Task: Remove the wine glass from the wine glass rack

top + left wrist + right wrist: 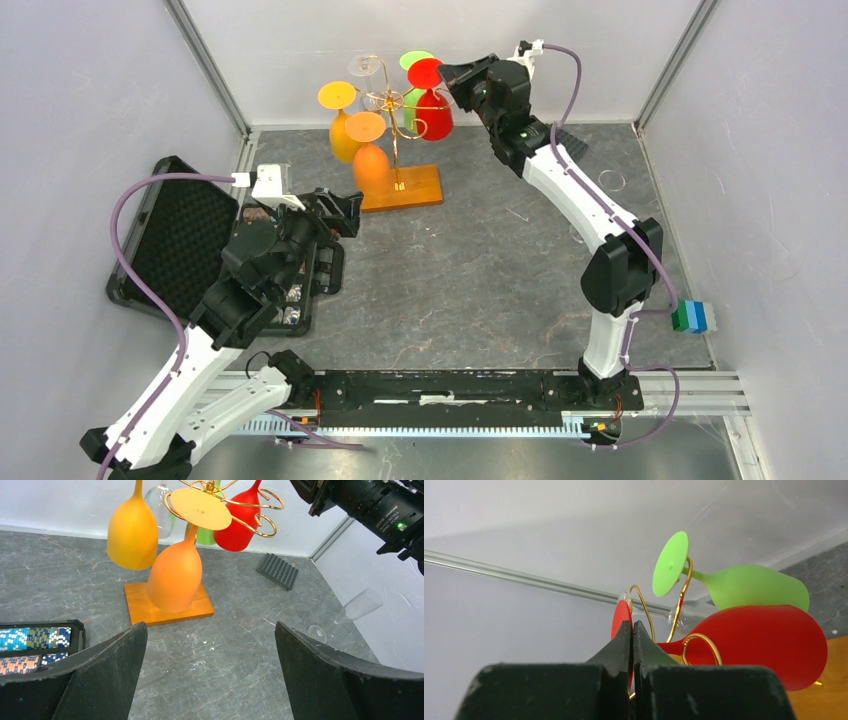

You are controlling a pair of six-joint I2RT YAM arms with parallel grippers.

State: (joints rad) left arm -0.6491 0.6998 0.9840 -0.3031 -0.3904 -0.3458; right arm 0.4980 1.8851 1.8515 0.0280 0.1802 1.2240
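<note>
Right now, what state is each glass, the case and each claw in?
red wine glass: hanging upside down on the wine glass rack.
orange glass: hanging upside down.
yellow glass: hanging upside down.
green glass: hanging upside down.
clear racked glass: hanging upside down.
clear loose glass: standing upright.
black case: open.
left claw: open, empty.
right claw: shut on the red wine glass.

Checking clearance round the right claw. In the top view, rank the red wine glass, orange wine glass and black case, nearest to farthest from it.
1. The red wine glass: right side of the wine glass rack, its foot at the tips of the right claw.
2. The orange wine glass: hanging at the rack's front left, lower down.
3. The black case: lying open, far left.
</note>
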